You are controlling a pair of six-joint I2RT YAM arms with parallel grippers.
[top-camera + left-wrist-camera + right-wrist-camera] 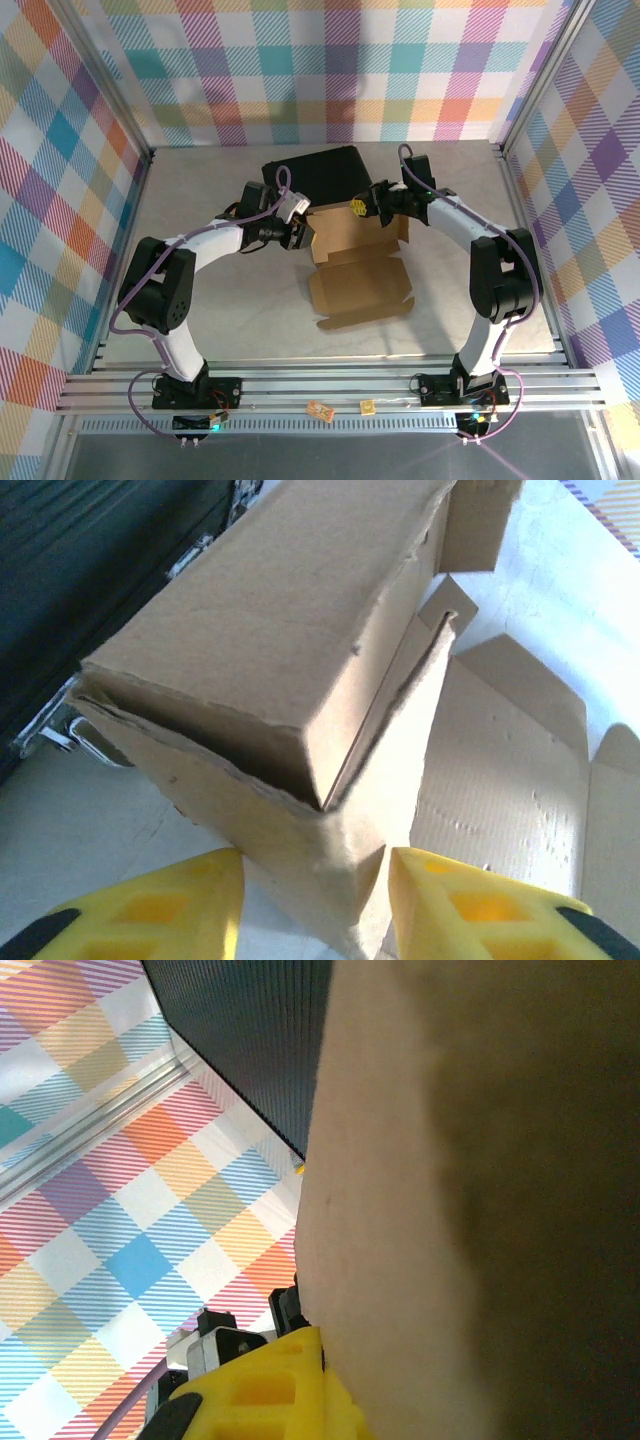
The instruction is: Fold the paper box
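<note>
**kev_b:** Yellow fingers (pixel 150 910) of the left gripper (pixel 315 868) are right up against the wrist cam, one on each side of a folded-up corner of the paper box (pixel 270 630). From where I'm standing it hasn't clamped that corner yet, with the jaws still part open.

**mo_t:** Where's the box sitting, though?

**kev_b:** Roughly mid-table (pixel 250 335), with its far edge just in front of the black case (pixel 315 170). The far half has its walls stood up. The near half lies flat on the surface, flaps and tabs spread out toward the arm bases.

**mo_t:** And the other arm?

**kev_b:** The right gripper (pixel 360 208) is up at the far wall of the box, next to the case. Its jaws are clenched all the way. On its own cam you get one yellow finger (pixel 270 1380) with a big sheet of cardboard lying right against it. I honestly can't tell if it's pinching that sheet or just resting beside it.

**mo_t:** Which side does the left one come in from?

**kev_b:** The left end of the box, at the raised part. Both arms bend inward from their bases on the near rail (pixel 330 385), so the box ends up between the two grippers. The case's metal latches show just behind the cardboard in the left wrist view, so the two are really close there. Checked cloth walls (pixel 300 70) all round.
</note>
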